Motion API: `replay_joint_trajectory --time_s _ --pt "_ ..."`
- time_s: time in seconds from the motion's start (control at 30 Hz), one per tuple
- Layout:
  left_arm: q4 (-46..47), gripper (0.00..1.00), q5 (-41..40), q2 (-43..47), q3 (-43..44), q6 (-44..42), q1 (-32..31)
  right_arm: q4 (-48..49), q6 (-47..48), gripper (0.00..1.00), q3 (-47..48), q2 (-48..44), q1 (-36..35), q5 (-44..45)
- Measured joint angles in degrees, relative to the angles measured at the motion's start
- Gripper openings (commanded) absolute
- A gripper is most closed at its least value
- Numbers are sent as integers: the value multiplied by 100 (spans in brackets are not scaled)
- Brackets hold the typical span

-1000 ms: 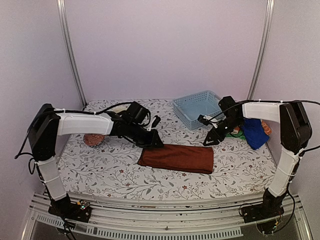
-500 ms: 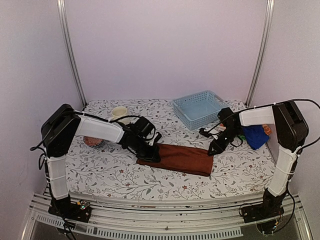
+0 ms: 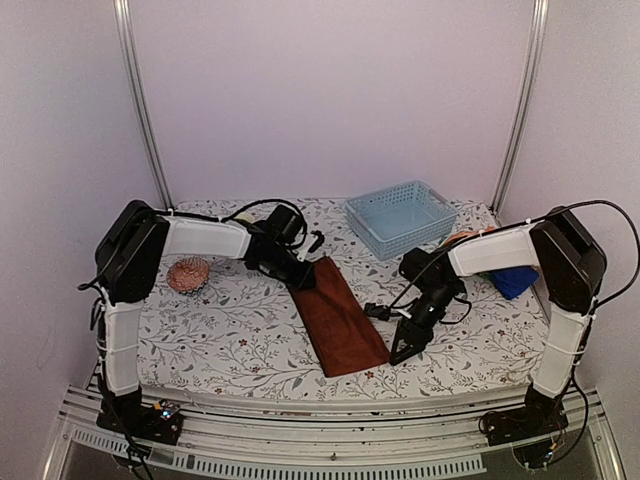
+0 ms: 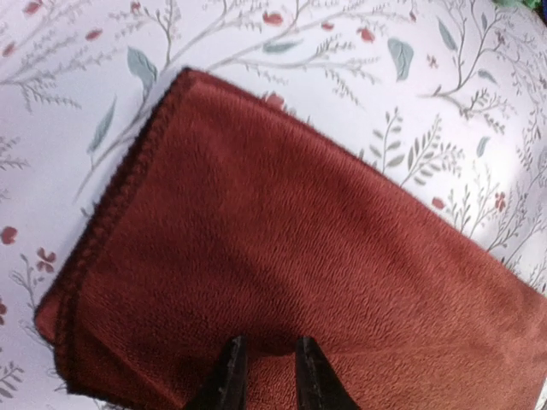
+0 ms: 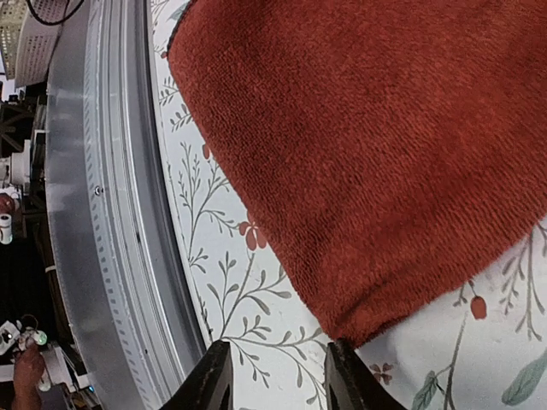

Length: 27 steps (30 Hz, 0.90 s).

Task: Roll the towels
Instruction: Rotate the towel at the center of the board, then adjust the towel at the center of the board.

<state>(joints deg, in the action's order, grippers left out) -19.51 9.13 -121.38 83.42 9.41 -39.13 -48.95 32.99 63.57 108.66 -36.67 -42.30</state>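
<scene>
A surface (image 3: 220, 330) with a white floral cover, seen from above, with two robot arms reaching over it. A rust-brown towel (image 3: 340, 315) lies flat near the middle. It is folded into a long strip that runs diagonally from the far left to the near right.

The left hand (image 3: 303, 282) is at the far end of this towel. In the left wrist view its fingers are only narrowly apart, with the tips of the left hand (image 4: 267, 354) down on the brown towel (image 4: 282, 248); whether they pinch the fabric cannot be told.

The right hand (image 3: 402, 348) sits low beside the towel's near right corner. Its fingers are moderately apart and hold nothing, and the brown towel's corner (image 5: 367, 145) lies just beyond the right hand (image 5: 280, 350).

A pale blue basket (image 3: 400, 218) stands at the far right. A blue towel (image 3: 515, 280) lies bunched by the right edge, and an orange patterned round object lies near the left edge.
</scene>
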Motion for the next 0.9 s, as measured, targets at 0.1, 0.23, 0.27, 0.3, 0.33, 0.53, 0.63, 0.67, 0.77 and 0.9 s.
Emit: replay_joint_trajectory --time_s 0.1,0.23,0.27,0.3,0.33,0.53,0.63,0.67,0.77,0.9 --pt "-37 27 -133 129 162 -164 -74 -168 111 46 35 -52 219 -52" --pt "-79 25 -260 780 42 -127 -402 -382 254 45 35 -269 601 -129" --pt "-4 23 -238 1012 -90 -87 -520 -413 286 45 35 -376 686 -149" --pt "44 21 -197 1231 -216 -37 -647 -437 304 45 39 -501 750 -168" --pt "155 19 -131 1493 -407 22 -815 -466 310 45 59 -634 809 -186" --pt "863 10 542 2251 -1502 466 -1740 -487 192 48 807 -1366 1172 -326" --pt "1117 7 789 2142 -1976 697 -1978 -127 -70 53 1314 -1777 1567 -282" --pt "1165 6 837 2055 -2090 741 -2037 9 -136 56 1373 -1917 1652 -234" --pt "1314 5 861 1753 -2337 872 -2153 501 -380 95 1362 -2472 1829 70" --pt "1504 4 859 1495 -2778 1023 -2337 1088 -669 99 1327 -3029 1812 254"
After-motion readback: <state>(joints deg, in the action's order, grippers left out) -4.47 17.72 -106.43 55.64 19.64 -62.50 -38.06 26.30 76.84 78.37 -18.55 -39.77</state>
